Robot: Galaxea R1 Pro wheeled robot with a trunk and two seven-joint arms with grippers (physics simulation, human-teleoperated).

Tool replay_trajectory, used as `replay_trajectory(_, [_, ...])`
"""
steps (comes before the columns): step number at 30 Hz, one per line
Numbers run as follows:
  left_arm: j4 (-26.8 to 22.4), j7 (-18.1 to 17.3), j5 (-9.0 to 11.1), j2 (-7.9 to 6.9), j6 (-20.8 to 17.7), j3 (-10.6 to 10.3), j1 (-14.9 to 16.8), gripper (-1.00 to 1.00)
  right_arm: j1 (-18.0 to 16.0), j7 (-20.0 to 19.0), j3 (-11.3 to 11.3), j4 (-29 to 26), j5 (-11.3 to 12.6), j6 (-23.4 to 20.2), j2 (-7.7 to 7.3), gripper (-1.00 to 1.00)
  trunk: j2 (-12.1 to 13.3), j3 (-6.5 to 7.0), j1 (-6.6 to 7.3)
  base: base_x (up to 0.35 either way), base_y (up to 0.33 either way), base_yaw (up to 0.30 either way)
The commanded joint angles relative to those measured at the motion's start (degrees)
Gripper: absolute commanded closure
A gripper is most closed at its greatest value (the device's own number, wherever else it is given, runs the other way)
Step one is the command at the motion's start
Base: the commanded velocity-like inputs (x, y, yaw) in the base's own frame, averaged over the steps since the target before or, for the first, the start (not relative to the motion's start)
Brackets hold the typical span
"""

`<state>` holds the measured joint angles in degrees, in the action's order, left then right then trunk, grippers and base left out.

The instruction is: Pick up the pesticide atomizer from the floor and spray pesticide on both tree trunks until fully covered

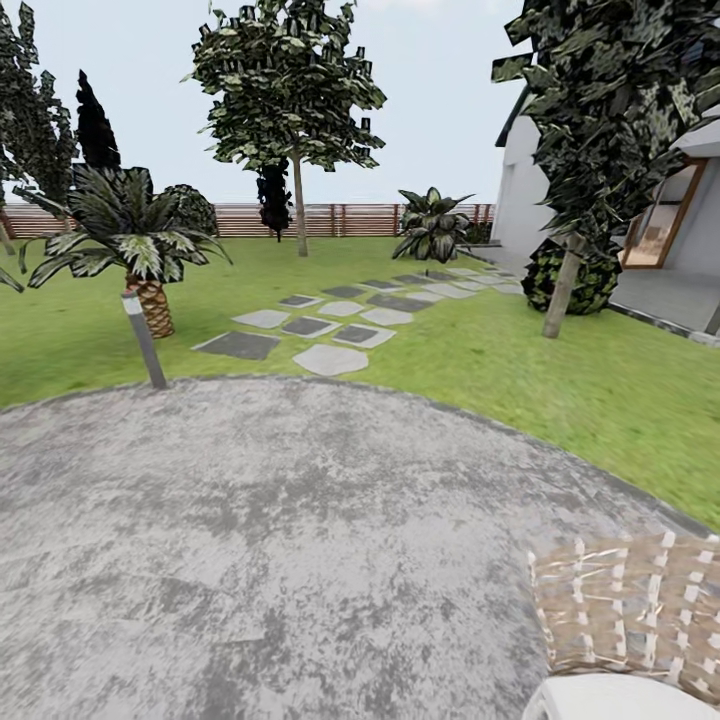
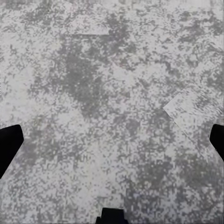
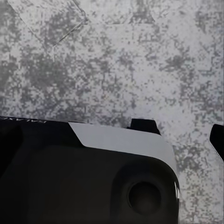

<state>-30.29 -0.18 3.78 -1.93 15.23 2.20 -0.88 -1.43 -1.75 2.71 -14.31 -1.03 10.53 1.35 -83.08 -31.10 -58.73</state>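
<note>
I stand on the grey round patio (image 1: 280, 530), looking out over the garden lawn (image 1: 560, 370). One tree (image 1: 298, 205) with a thin straight trunk rises at the back by the fence. A second tree's trunk (image 1: 562, 290) leans up from the grass at the right, near the house. The pesticide atomizer is out of view. In the left wrist view, the left gripper (image 2: 112, 142) hangs open over bare paving, dark fingertips (image 2: 9, 144) far apart. The right gripper (image 3: 114, 140) looks open too, one fingertip (image 3: 218, 139) over paving beside my dark body shell (image 3: 84, 182).
A short lamp post (image 1: 146, 340) and a low palm (image 1: 140, 250) stand at the patio's left edge. Stepping stones (image 1: 330, 325) lead across the grass toward the house (image 1: 690, 230). A woven seat (image 1: 630, 610) sits at the near right. A slatted fence (image 1: 350, 220) bounds the back.
</note>
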Motion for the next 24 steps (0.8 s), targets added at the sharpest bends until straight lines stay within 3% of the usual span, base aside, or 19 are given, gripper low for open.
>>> replay_trajectory(1, [-0.01,0.00,0.00,0.00,0.01,0.00,0.00,-1.00,0.00,0.00,0.01,-0.01,-0.01,0.00,-0.01,-1.00,0.00,0.00,0.00,0.350,0.133,0.000])
replay_trajectory(24, [0.04,0.00,0.00,0.00,-0.03,-0.08,0.00,-1.00,-0.03,0.08,-0.01,0.07,0.05,-0.01,-0.02,-1.00,0.00,0.00,0.00,0.332,0.181,0.000])
